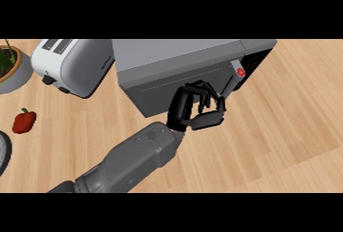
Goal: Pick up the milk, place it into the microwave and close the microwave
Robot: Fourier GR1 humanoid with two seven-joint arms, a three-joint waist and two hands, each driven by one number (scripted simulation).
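Note:
The grey microwave (181, 56) stands at the back middle of the wooden counter. Its door (161, 90) faces me and sits almost against the body, leaving a dark gap at its right edge. In that gap shows a small white and red thing (240, 71), which looks like the milk; most of it is hidden. My left hand (199, 108) comes in from the lower left and rests against the door's right part. Its fingers are loosely bent and hold nothing. My right hand does not show.
A white toaster (74, 65) stands left of the microwave. A potted plant (12, 68) is at the far left edge. A red pepper (24, 121) lies at the left, with a dark plate rim (4, 154) below it. Bare counter (288, 136) lies to the right.

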